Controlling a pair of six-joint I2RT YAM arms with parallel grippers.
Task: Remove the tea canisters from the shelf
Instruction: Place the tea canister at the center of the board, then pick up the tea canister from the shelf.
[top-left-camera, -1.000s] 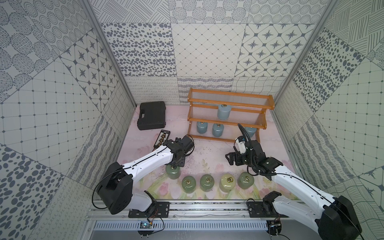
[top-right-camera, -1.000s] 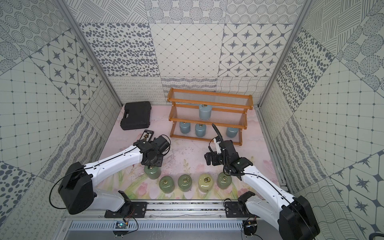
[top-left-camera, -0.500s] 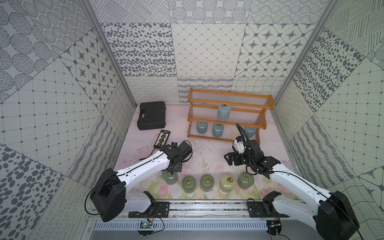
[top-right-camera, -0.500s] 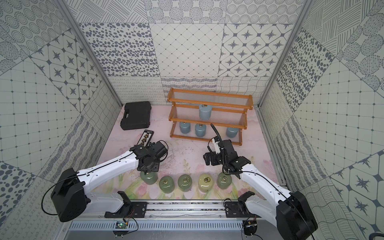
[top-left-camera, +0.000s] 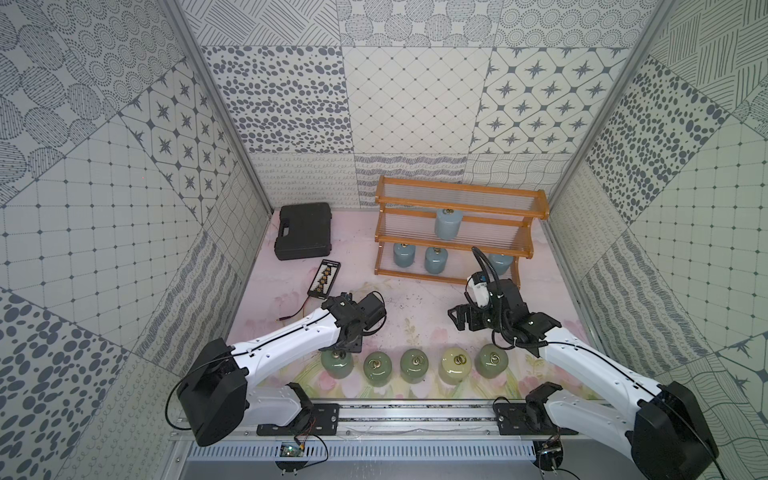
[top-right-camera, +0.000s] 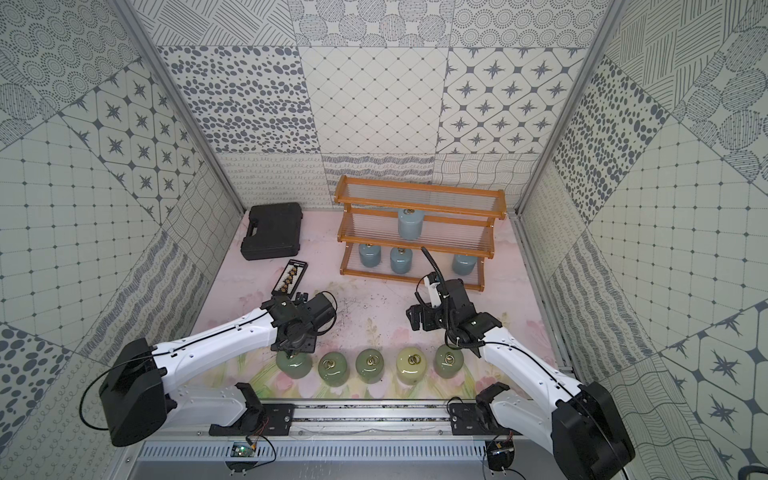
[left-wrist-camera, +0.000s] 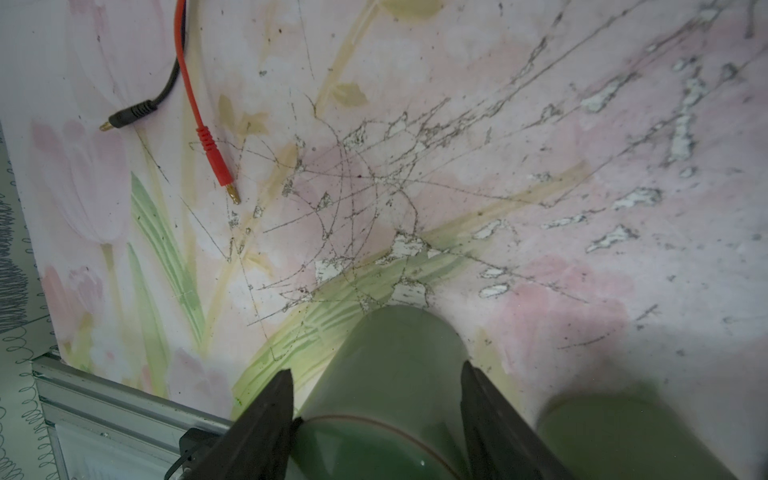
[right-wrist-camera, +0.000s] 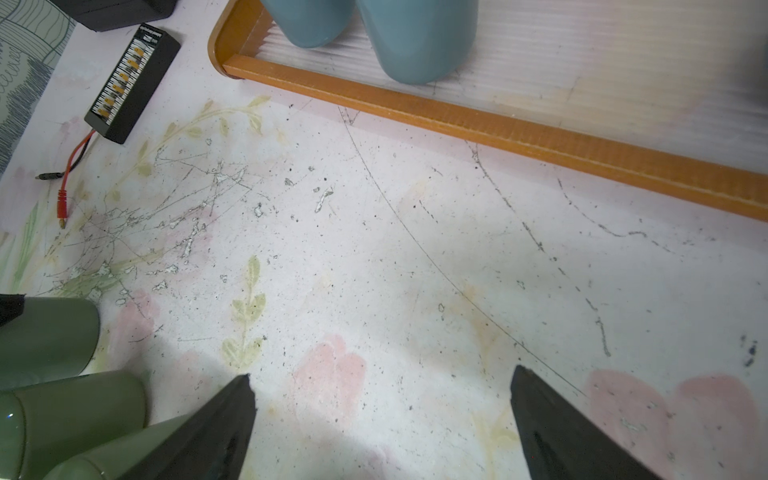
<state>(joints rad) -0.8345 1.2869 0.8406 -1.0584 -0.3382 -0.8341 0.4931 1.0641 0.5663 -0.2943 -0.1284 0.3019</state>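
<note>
Green jars (top-left-camera: 417, 365) and one cream jar (top-left-camera: 456, 365) line the bench's (top-left-camera: 419, 307) near edge; the left gripper (left-wrist-camera: 374, 372) straddles the end green jar (left-wrist-camera: 395, 345), gripping or not I cannot tell. The right gripper (right-wrist-camera: 382, 386) hangs open, empty; beyond, four blue jars (top-left-camera: 448, 224) stand on the shelf (top-left-camera: 457, 192) beside a black case (top-left-camera: 305, 237).

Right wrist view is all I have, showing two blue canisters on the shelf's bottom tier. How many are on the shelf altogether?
Observer: Four on the shelf: one middle-tier canister and three bottom-tier canisters.
Operator: Where is the left gripper?
Observer: At the leftmost green canister of the front row on the table; the left gripper has a finger on each side of it.
Operator: How many in that row?
Observer: Five: one cream canister among four green.
</note>
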